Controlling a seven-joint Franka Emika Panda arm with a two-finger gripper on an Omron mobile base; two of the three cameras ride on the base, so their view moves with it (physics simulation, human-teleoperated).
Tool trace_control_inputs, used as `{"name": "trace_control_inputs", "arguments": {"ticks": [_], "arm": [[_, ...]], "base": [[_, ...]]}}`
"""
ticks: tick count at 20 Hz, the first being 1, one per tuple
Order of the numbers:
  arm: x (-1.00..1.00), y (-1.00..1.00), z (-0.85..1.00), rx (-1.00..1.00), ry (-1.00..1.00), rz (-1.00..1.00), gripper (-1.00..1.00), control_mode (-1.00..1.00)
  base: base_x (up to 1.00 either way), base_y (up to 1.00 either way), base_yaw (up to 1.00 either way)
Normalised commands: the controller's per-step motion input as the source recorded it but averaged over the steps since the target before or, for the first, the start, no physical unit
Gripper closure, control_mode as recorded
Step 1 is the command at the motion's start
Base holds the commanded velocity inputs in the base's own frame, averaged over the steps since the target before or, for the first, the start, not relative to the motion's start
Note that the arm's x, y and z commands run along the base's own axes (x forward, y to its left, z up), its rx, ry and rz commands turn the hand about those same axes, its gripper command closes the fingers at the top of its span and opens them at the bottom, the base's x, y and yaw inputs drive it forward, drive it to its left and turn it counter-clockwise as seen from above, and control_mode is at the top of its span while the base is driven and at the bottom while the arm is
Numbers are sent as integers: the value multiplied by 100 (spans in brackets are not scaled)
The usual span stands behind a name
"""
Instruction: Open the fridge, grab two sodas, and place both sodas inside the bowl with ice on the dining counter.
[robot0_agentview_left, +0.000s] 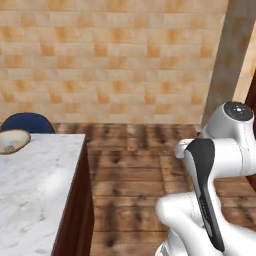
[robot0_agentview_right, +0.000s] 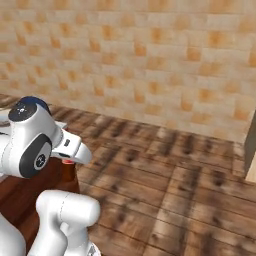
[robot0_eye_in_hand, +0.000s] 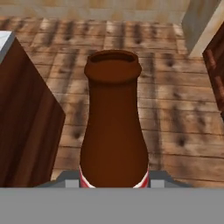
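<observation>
Dark brown glass, a narrow-necked soda bottle with a red label, is pinched in the end effector. The carrying step is judged under way. Farther off, the white marble table bears the tan ice bowl, which must be reached next.

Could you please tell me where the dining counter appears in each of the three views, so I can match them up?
Left base view: the dining counter fills the lower left, its marble top carrying the bowl with ice at the left edge.
Right base view: its reddish wood base shows at lower left, behind the arm.
Hand view: its wood side stands at the left, beside the held soda.
Shared landmark: the plank floor.
</observation>
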Motion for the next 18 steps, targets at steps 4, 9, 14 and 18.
{"name": "trace_control_inputs", "arguments": {"ticks": [4,9,14,18], "arm": [[0,0,0,0,0,0,100,100],[0,0,0,0,0,0,100,100],[0,0,0,0,0,0,100,100],[0,0,0,0,0,0,100,100]], "base": [[58,9,41],[71,26,30],[69,26,26],[83,42,25]]}}
